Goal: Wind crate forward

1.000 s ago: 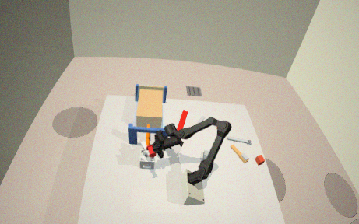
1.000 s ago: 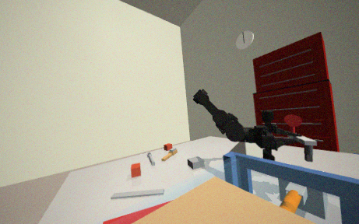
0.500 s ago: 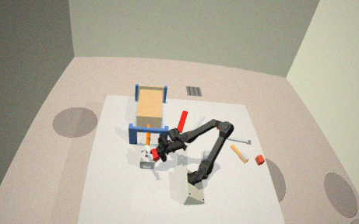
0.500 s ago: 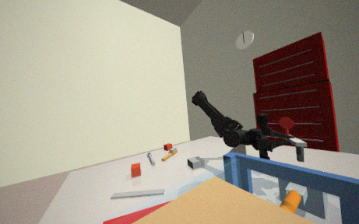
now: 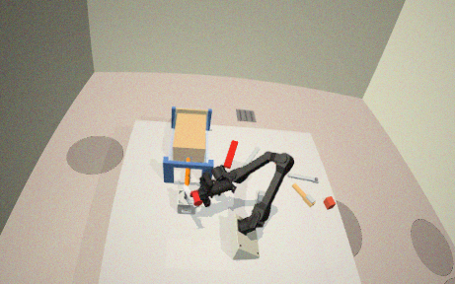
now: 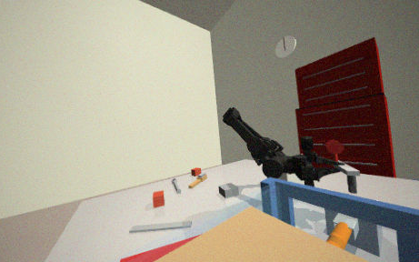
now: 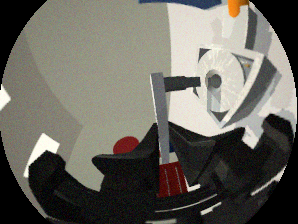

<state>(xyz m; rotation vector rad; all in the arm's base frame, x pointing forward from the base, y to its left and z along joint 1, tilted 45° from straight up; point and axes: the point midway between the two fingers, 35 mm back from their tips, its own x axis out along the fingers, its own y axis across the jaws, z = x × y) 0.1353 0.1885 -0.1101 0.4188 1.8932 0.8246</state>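
Black links of the arm rise from a pale wedge-shaped pedestal (image 5: 249, 248) near the front edge of the white bench (image 5: 137, 256), fold at an elbow toward the right side, and reach back left to the gripper (image 5: 202, 196). Its fingers are pinched on the winch handle (image 7: 161, 137), a grey bar with a red round knob (image 5: 196, 198). The handle's far end carries a dark stub that points sideways at the grey hand winch (image 5: 186, 202), whose round drum face and centre hole (image 7: 214, 80) show in the wrist view; whether the key touches the winch cannot be told.

An orange strap (image 5: 187, 174) runs from the winch back under the blue steel frame (image 5: 168, 170) at the mouth of the rack. Behind the frame sits the tan crate (image 5: 189, 134), flat, its front well back from the frame.

Toward the right edge lie a small red block (image 5: 329, 202), a wooden-handled hammer (image 5: 303, 195) and a grey wrench (image 5: 303, 177). A red bar (image 5: 230, 154) lies just right of the crate. A small grey block (image 6: 227, 189) rests near the arm.
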